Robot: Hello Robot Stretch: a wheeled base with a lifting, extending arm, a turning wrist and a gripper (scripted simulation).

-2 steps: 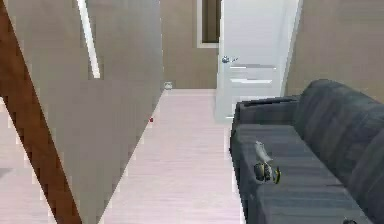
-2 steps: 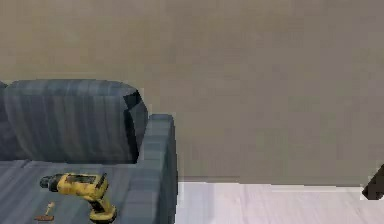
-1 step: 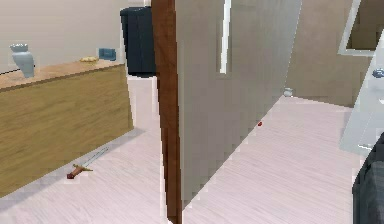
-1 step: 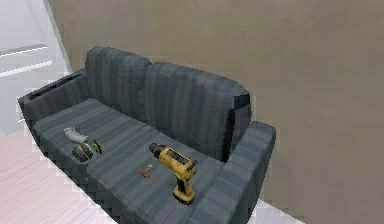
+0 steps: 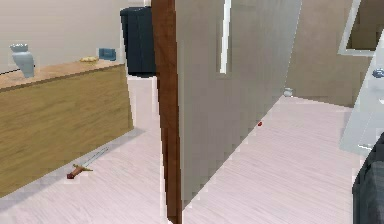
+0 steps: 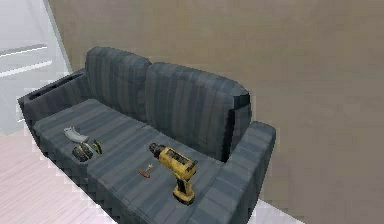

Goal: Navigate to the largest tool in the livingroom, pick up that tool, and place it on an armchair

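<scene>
A yellow and black drill (image 6: pixel 173 170) lies on the right seat cushion of a dark blue-grey striped sofa (image 6: pixel 170 95) in the arm side view. On the left cushion lies a smaller grey and white tool (image 6: pixel 80 144) with a dark round end. A tiny brownish thing (image 6: pixel 145 172) sits just left of the drill. In the forward view, a tall dark bin stands far back, behind the counter.
A partition wall (image 5: pixel 230 90) with a brown wooden edge (image 5: pixel 166 110) stands close ahead. A wooden counter (image 5: pixel 60 125) with a white vase (image 5: pixel 22 58) is at the left. A thin stick-like thing (image 5: pixel 88 165) lies on the floor. Pale floor runs right of the wall.
</scene>
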